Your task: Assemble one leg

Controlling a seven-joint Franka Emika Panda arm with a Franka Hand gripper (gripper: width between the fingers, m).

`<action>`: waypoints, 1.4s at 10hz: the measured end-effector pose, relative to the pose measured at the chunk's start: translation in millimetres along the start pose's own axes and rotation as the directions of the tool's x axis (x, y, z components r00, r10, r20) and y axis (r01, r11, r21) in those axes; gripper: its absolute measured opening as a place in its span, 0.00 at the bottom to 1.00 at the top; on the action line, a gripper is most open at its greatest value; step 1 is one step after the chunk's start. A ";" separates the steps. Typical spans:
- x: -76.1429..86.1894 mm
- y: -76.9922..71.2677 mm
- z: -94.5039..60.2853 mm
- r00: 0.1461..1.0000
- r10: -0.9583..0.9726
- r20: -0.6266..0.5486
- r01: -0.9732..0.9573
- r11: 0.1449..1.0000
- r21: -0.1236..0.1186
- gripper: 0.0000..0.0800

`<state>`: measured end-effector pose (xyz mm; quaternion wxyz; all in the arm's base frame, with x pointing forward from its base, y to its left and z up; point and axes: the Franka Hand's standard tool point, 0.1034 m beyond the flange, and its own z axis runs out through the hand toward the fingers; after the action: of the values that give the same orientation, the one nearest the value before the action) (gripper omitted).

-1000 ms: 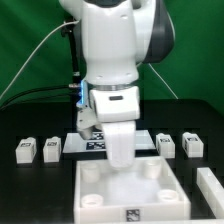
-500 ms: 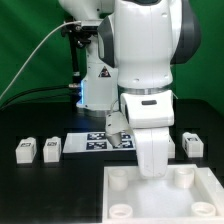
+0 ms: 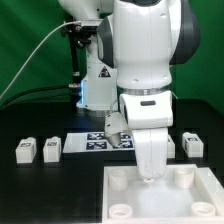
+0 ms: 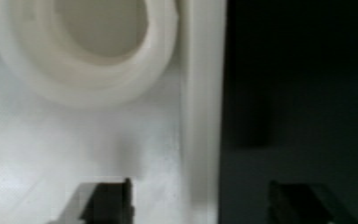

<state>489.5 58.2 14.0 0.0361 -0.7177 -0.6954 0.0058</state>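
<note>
Legs [image 3: 51,147], small white plastic blocks each with a black-and-white tag on one face, all lie loose on the black bench [image 3: 40,190]. None of them is in the hand. Two sit side by side at the exterior view's left and at least one at its right, all well apart from the hand.

Largest in the scene is the white robot arm [image 3: 145,50], which leans forward and down over the big white square tray-like piece with round sockets [image 3: 155,205]. That piece lies flat at the front of the bench with its sockets facing up, presumably so that a leg can go in from above. Behind it lies the thin flat white marker board [image 3: 92,144], carrying nothing but its tags.

The hand [image 3: 150,178] points straight down at the far rim of the tray-like piece. In the wrist view its two dark fingers [image 4: 105,200] stand wide apart with nothing clamped. One is over the white surface near a round socket [image 4: 87,50], the other over bare bench, and the piece's edge runs between them. I judge that the hand straddles the edge because it has just shifted this piece and is letting it go, not to fetch a leg. Whether the fingertips touch it cannot be told.
</note>
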 end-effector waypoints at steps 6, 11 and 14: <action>-1.0 -0.4 0.4 1.000 0.002 0.000 -0.002 1.000 0.001 0.81; 6.1 -1.1 -9.6 0.994 0.109 0.001 -0.109 0.994 -0.011 0.81; 47.7 -9.4 -43.4 0.895 0.446 -0.004 -0.446 0.894 -0.037 0.81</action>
<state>484.2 104.3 59.8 0.0189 -0.8585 -0.5125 0.0029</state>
